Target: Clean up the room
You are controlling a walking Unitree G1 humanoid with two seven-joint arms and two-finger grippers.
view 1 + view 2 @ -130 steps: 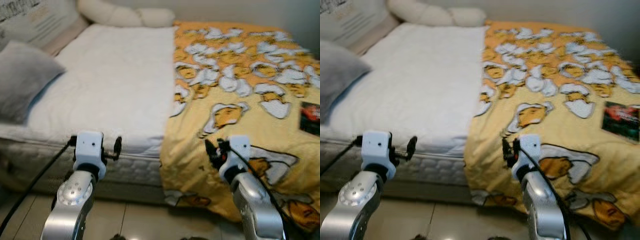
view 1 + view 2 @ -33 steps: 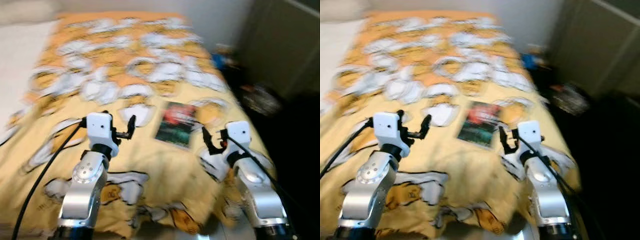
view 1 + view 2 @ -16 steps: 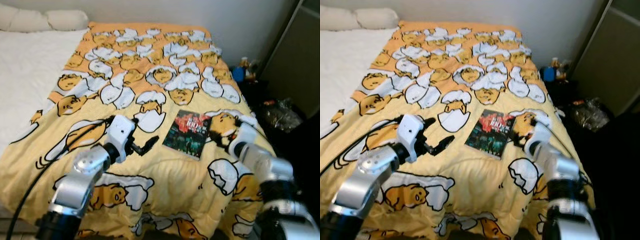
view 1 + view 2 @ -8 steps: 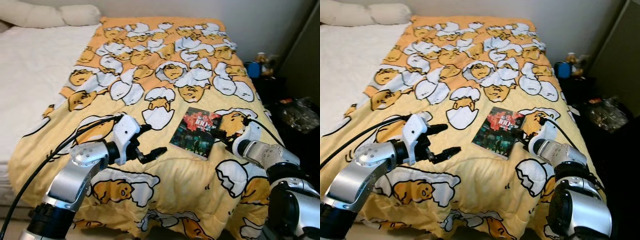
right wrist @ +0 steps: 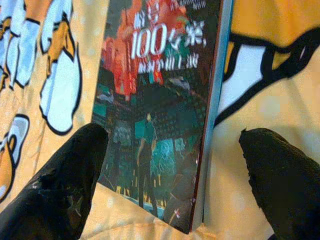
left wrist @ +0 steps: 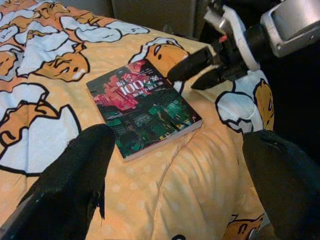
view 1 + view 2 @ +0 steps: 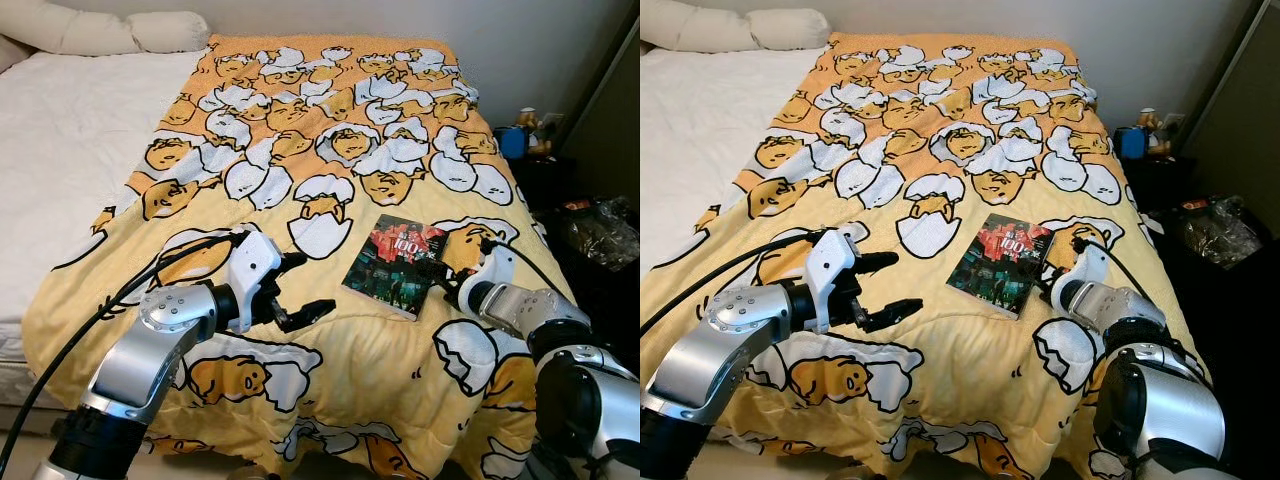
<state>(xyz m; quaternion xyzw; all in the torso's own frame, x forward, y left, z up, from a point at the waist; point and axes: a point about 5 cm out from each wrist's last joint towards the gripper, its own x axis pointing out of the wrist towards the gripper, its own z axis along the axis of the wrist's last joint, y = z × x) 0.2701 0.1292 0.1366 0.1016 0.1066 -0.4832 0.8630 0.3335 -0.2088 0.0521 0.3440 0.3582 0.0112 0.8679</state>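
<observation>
book (image 7: pixel 395 264) lies flat on the yellow blanket (image 7: pixel 300 150), long axis pointing away from the robot | right gripper (image 7: pixel 447 283) fingers apart, just beside its right edge, nearer | left gripper (image 7: pixel 300 290) fingers apart, farther to its left

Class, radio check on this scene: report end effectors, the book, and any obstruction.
Left end effector open, well above quilt, left of book. Right end effector open at book's right edge, not gripping. Book flat on quilt. Nothing between them.
</observation>
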